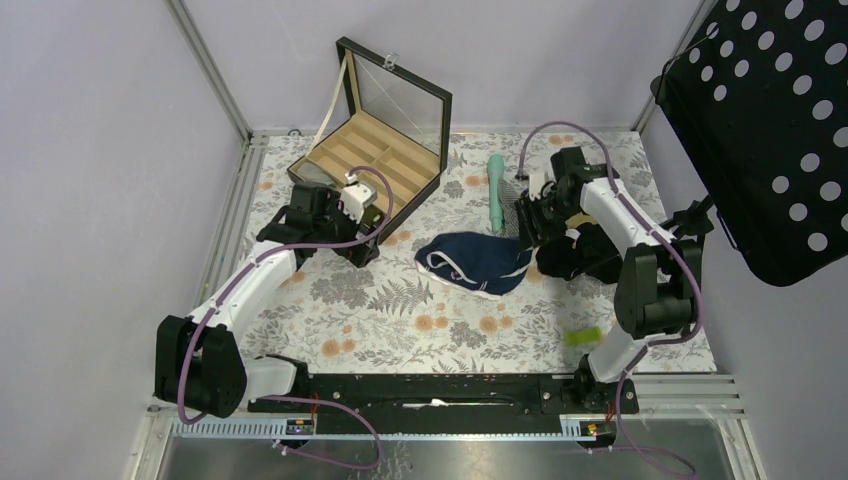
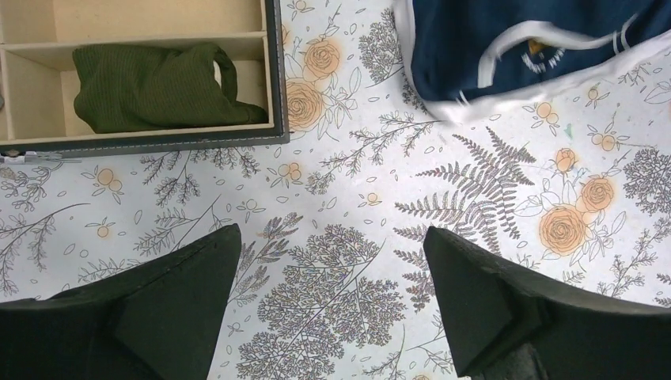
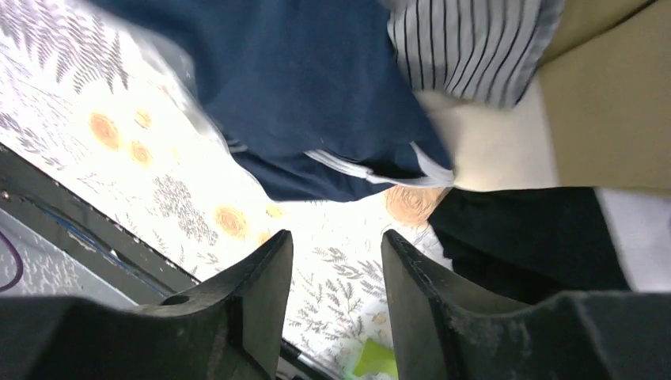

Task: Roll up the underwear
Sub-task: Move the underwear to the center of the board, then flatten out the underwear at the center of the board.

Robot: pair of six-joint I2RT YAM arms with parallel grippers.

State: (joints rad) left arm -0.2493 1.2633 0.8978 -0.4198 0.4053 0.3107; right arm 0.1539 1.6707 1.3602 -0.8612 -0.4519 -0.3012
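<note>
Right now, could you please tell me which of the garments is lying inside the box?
The dark green garment, bunched in one compartment of the box; the navy underwear with white trim lies out on the floral table.

Overhead camera looks down; both close wrist cameras share the underwear (image 1: 473, 262)

You've got soft, matt navy cloth in the underwear (image 1: 472, 262), with white trim along its edge. Under it, the table cover (image 1: 400, 320) reads matt and smooth, printed with flowers. Your box (image 1: 370, 150) shows pale wood-look dividers and a glossy clear lid. Inside, the green cloth (image 2: 158, 87) looks like a ribbed knit. The left gripper (image 2: 331, 237) has matt black fingers, faintly grainy and plastic-looking.
</note>
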